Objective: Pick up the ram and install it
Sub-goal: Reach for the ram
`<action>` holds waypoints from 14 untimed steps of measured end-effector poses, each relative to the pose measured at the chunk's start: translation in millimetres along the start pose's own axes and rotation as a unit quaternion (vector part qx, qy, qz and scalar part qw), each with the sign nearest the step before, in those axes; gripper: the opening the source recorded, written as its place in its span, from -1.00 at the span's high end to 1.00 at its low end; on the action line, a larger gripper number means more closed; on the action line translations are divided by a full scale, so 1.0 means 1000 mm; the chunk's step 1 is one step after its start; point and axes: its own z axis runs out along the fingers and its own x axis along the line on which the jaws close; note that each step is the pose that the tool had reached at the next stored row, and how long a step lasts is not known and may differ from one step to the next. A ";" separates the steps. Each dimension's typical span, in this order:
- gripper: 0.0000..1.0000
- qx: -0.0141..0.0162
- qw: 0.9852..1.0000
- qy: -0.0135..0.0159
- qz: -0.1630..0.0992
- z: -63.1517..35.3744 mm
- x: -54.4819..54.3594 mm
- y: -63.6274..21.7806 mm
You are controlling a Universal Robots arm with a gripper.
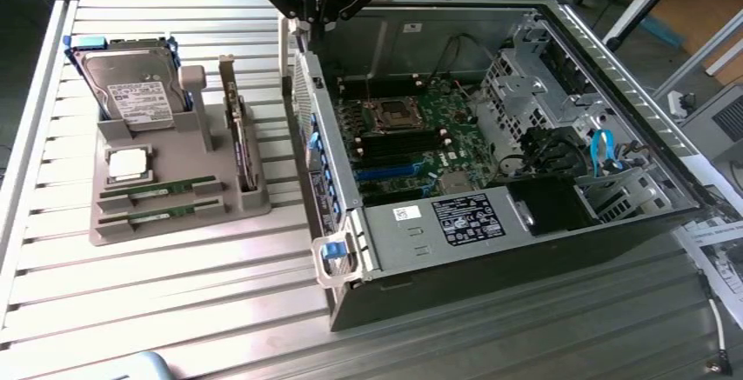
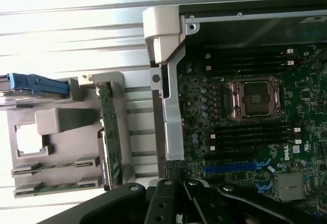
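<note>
Green slim ram (image 1: 158, 191), slotted grey plastic tray (image 1: 186, 229), black end effector (image 1: 316, 10) closed

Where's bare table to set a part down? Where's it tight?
Widest bare patch: slatted table between the parts tray and the near edge, bordered at the exterior view's right by the PC case. Narrower strip: between the tray and the table's edge at the exterior view's left. Tight: the gap between the expansion card and the case wall.
</note>
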 end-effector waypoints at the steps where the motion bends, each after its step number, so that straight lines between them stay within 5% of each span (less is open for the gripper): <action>1: 0.79 0.000 1.000 0.000 0.000 0.0000 0.001 0.0000; 14: 0.79 0.000 1.000 0.000 0.000 -0.0001 0.010 -0.0008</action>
